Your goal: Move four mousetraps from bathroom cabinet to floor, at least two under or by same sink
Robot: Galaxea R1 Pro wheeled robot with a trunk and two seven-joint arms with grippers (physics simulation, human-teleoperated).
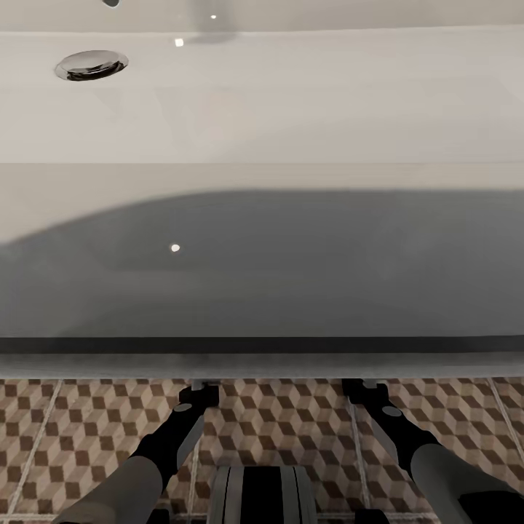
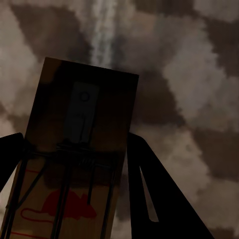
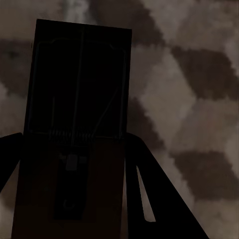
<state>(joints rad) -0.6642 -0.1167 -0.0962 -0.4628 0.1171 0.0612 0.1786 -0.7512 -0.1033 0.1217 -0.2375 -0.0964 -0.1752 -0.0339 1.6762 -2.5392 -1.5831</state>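
Mousetrap (image 2: 79, 149) between left fingers (image 2: 159, 199), another mousetrap (image 3: 74, 129) between right fingers (image 3: 154, 199)

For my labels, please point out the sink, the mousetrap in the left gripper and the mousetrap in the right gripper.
sink (image 1: 291, 94), head view, basin bottom.
left mousetrap (image 2: 82, 149), left wrist view, board middle.
right mousetrap (image 3: 74, 129), right wrist view, board middle.

the sink (image 1: 291, 109) was white with a chrome drain (image 1: 91, 65). the bathroom floor (image 1: 291, 429) bore brown, beige and cream cubes. one tan mousetrap (image 2: 74, 164) carried a red mouse mark (image 2: 67, 206).
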